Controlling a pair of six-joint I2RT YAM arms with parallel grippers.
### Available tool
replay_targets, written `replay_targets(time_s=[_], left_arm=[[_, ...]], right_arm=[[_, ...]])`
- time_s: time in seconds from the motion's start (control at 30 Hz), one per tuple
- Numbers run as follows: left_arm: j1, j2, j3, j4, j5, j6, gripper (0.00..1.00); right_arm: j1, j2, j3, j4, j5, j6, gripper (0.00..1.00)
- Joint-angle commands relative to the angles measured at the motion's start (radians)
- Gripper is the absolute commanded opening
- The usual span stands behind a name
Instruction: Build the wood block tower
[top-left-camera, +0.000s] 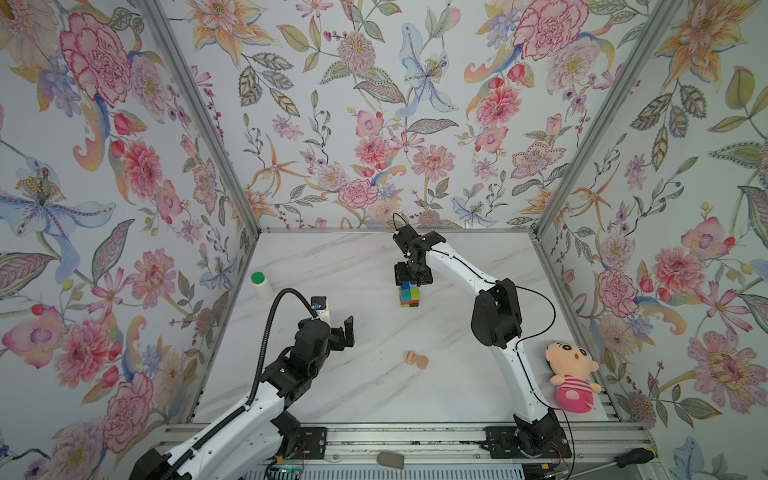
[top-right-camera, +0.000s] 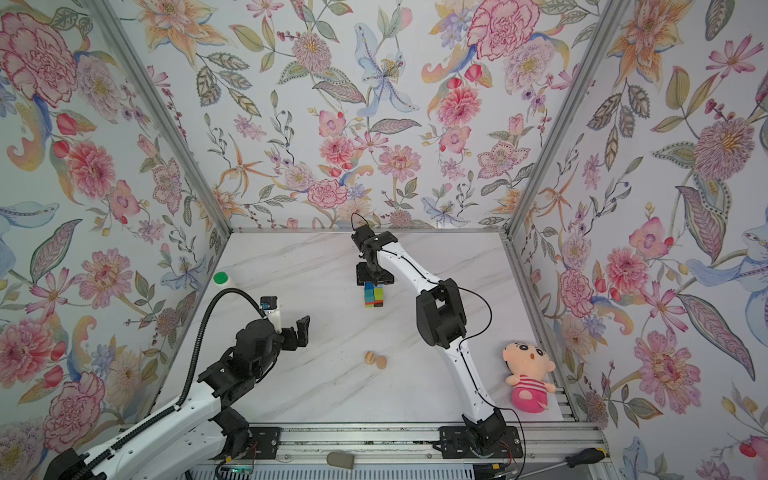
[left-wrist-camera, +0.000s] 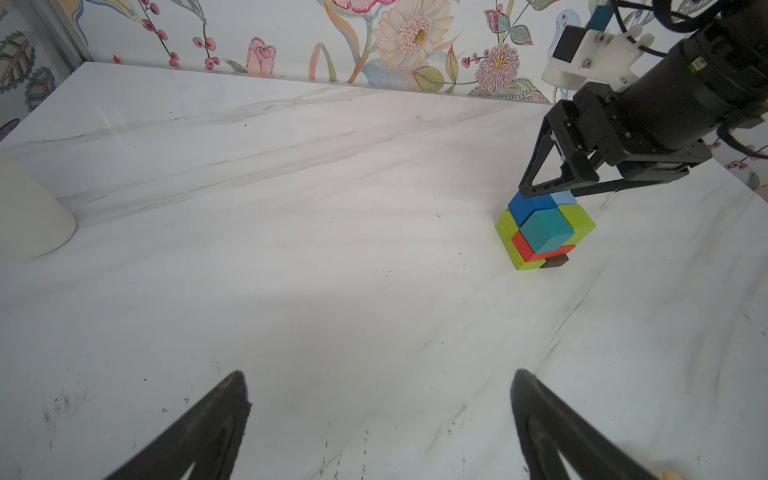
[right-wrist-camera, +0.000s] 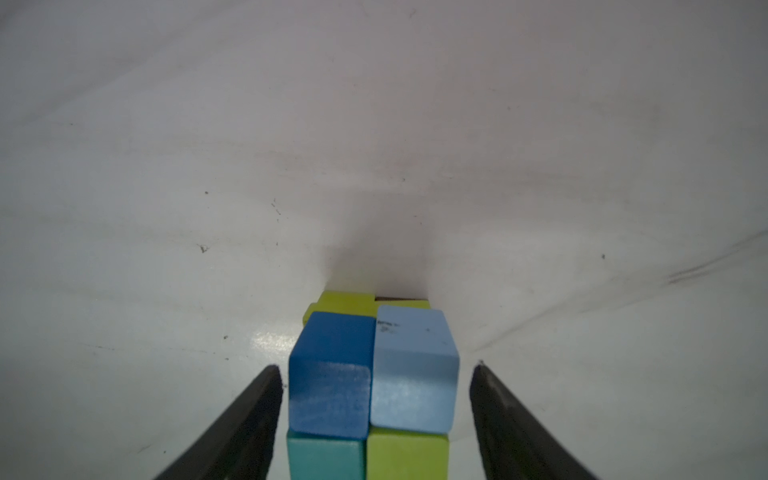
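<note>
your tower stands upright on the white marbled table, toward the far middle in both top views, as a compact square stack. on top you have 2 cubes side by side and touching: a dark blue block and a light blue block, the light one scuffed with small dark marks. in front of the dark blue sits a teal block, and in front of the light blue a yellow-green block. in the left wrist view a red block shows below the teal, another yellow-green piece runs down the side to the table, and a dark brown block peeks out at the base. the faces line up closely.

the right jaws hang straight down over the tower and stand parted astride the 2 blue cubes, 1 finger on each outer side. in the right wrist view you can see a slim gap on both sides, so they grip nothing. the left jaws are spread wide and empty above bare table, left of the tower and nearer the front edge.

the 2 tan rounded pieces lie just beside each other on the table, well apart from the tower, toward the near edge. a white green-capped bottle stands near the left wall, and a pink doll lies at the right.
</note>
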Motion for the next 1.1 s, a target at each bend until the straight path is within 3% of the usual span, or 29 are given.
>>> replay_targets(time_s=[0.0,0.3,0.77,0.93,1.07], left_arm=[[0.016,0.001,-0.013,0.011,0.017,0.016,0.99],[0.019,-0.001,-0.016,0.011,0.022,0.017,0.99],[0.022,-0.001,-0.02,0.014,0.023,0.013,0.99],[0.023,0.0,-0.019,0.017,0.028,0.014,0.99],[0.024,0.0,-0.02,0.017,0.03,0.014,0.99]], right_arm=[[0.007,0.031,0.024,-0.026,-0.01,-0.004,0.69],[0.008,0.033,0.026,-0.026,-0.02,-0.005,0.59],[0.013,0.039,0.038,-0.026,-0.028,-0.008,0.58],[0.013,0.039,0.036,-0.026,-0.029,-0.008,0.62],[0.014,0.038,0.038,-0.026,-0.034,-0.011,0.73]])
